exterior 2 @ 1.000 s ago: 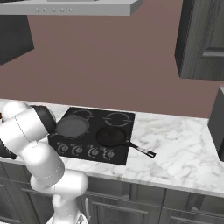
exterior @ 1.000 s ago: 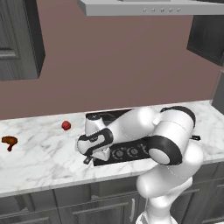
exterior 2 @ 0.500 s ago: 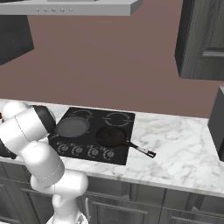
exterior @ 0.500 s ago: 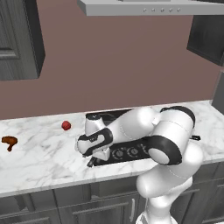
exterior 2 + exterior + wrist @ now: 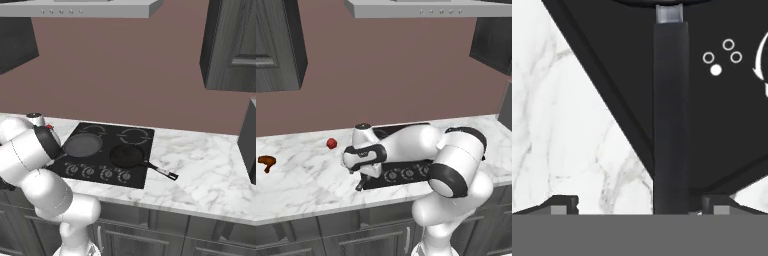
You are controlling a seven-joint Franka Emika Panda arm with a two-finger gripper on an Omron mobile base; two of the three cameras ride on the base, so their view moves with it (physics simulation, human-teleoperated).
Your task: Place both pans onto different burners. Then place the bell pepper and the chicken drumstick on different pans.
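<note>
Both pans sit on the cooktop (image 5: 145, 176): wide grey pan (image 5: 82, 145) on the front-left burner, smaller black pan (image 5: 127, 156) on the front-right burner, handle trailing off the cooktop's right edge onto the counter (image 5: 200, 165). So the pan half looks done; judging by that, the step in hand is letting go of the grey pan's handle.

Gripper (image 5: 639, 202): jaws spread wide, one tip each side of the grey pan's handle (image 5: 671, 115), a clear gap on both sides, gripping nothing. The handle runs straight up between the tips, over the cooktop's front-left corner.

Bell pepper (image 5: 331, 143) is on the counter left of the cooktop, near the back wall. Chicken drumstick (image 5: 266, 162) is much further left of the cooktop, well apart from the pepper.

Next move calls for lifting clear of the handle without nudging it, then swinging left to the pepper, the nearer item.
</note>
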